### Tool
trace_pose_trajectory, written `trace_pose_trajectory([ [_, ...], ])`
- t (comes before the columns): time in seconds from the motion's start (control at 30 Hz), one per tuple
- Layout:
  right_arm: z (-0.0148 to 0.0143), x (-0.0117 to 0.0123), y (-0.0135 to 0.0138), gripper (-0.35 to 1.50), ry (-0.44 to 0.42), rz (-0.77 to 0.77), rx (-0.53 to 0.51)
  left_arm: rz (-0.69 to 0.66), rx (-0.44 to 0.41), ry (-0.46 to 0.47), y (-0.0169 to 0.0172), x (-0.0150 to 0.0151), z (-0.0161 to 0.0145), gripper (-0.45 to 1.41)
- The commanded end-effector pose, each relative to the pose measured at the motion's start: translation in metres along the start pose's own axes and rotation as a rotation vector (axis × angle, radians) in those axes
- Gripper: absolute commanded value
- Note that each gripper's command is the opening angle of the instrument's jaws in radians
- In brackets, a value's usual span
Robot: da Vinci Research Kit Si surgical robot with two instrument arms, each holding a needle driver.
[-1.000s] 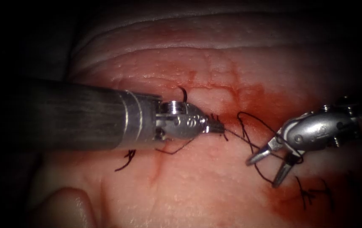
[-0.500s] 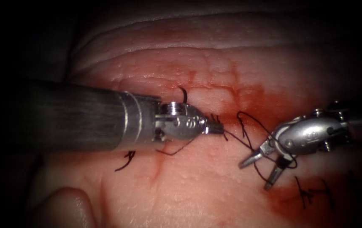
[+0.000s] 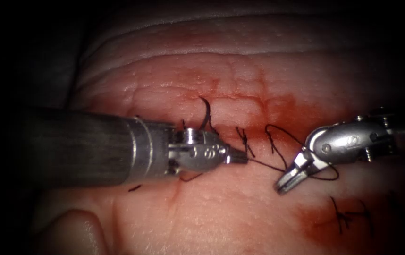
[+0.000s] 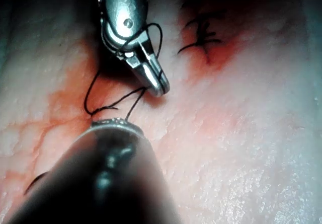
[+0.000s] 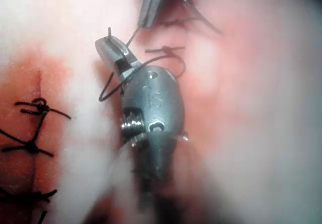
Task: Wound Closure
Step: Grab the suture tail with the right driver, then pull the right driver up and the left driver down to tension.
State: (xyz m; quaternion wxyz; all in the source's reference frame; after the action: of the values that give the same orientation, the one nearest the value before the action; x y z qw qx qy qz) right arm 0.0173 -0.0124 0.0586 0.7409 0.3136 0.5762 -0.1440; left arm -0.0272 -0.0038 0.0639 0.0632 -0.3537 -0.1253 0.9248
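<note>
My left tool [image 3: 242, 159] lies over the tissue [image 3: 212, 212], its jaws shut on the dark thread [image 3: 264, 165], which runs right towards my right tool [image 3: 288, 183]. The right tool's jaws are shut on the thread, and a loop of thread [image 3: 327, 175] is wrapped round them. In the left wrist view the thread [image 4: 118, 99] leads from the right tool [image 4: 155, 81] to my own tip. In the right wrist view a short thread end sticks out of the right tool [image 5: 113, 52]. A thin dark curve [image 3: 206, 111] rises behind the left wrist; needle or thread end, I cannot tell.
Tied stitches [image 3: 245, 140] sit along the cut between the tools, and a thread loop [image 3: 278, 137] lies beside them. More knots with cut ends [image 3: 349, 215] lie at the lower right in red fluid [image 3: 320, 224]. A short cut end [image 3: 134, 188] lies under the left shaft.
The right tool's jaws went from wide open to shut on the thread, with the loop round them. The left tool drew slightly left and down, and the thread between the tools straightened.
</note>
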Motion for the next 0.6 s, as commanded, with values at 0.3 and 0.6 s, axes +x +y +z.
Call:
trace_pose_trajectory([
  [0.3, -0.0021, -0.0008, 0.0026, -0.35, 0.119, 0.143, -0.159, 0.026, -0.011, -0.044, 0.004, 0.0002, -0.0006, -0.45],
  [0.6, -0.0035, -0.0026, 0.0049, -0.35, 0.18, 0.253, -0.249, 0.045, -0.035, -0.067, 0.0082, 0.0016, -0.0027, -0.45],
])
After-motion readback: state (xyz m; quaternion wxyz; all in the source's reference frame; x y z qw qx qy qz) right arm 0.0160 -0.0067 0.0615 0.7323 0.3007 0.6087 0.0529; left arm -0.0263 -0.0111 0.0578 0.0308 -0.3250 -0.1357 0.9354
